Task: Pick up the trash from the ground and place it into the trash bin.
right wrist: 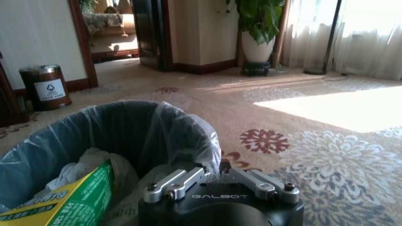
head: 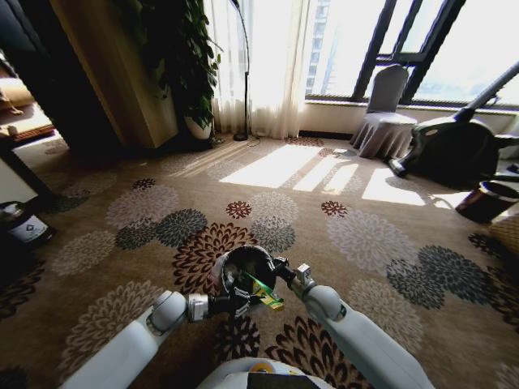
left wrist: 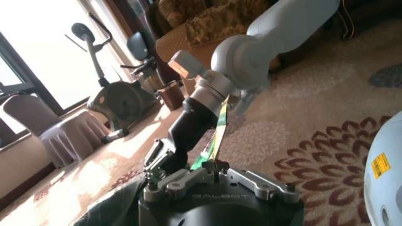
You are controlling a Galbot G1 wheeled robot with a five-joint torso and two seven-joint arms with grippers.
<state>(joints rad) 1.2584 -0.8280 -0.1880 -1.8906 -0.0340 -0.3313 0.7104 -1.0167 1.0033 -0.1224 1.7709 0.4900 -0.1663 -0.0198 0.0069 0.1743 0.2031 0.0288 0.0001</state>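
Fingers (left wrist: 217, 165) pinch one green piece (head: 263, 289).

Green-yellow wrapper (head: 265, 290) tilted over lined black bin (head: 243, 263) (white bag (right wrist: 82, 165) inside).

Wrapper (head: 265, 290) over bin (head: 235, 263) rim

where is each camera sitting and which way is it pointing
Head view: up on the head, looking down the carpet at the trash bin, both arms reaching in.
Left wrist view: on the left arm, facing the right arm and a green piece in the left end effector.
Right wrist view: on the right arm, looking across the bin; right end effector.
Shared: bin and green piece.
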